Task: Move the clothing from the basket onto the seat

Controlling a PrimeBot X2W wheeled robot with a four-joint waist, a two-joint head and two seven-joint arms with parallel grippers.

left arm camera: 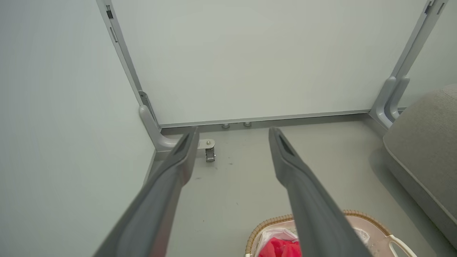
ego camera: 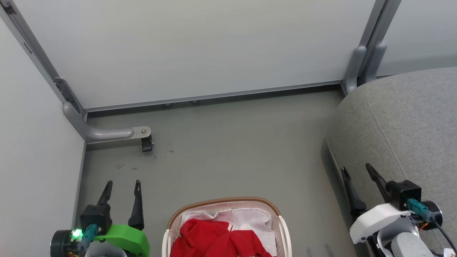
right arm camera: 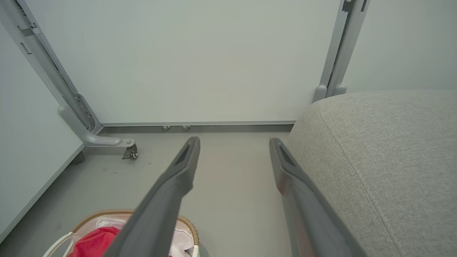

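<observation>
You have the whole job ahead of you, judging by how things lie. The seat (ego camera: pixel 403 121), the big grey cushion at the right, shows no clothing on the part you can see. That is your drop spot, and its rounded edge sits just beside the right arm.

The basket (ego camera: pixel 228 198) stands on the floor (ego camera: pixel 232 150) between the two arms, low in the head view, with its near half cut off by the frame edge. Its white liner (ego camera: pixel 246 216) shows along the far side.

The clothing (ego camera: pixel 214 239) is a bunched red heap inside the basket, resting against the liner. You cannot tell from here how many pieces are in the pile.

The left gripper (ego camera: pixel 123 182) hangs to the left of the basket with its jaws apart and nothing between them. The right gripper (ego camera: pixel 355 167) hangs by the seat's edge, its jaws also apart and empty. Neither touches the basket or the cloth.

So no garment is lifted, carried or placed yet. What is left is every reach, grasp, carry and release.
</observation>
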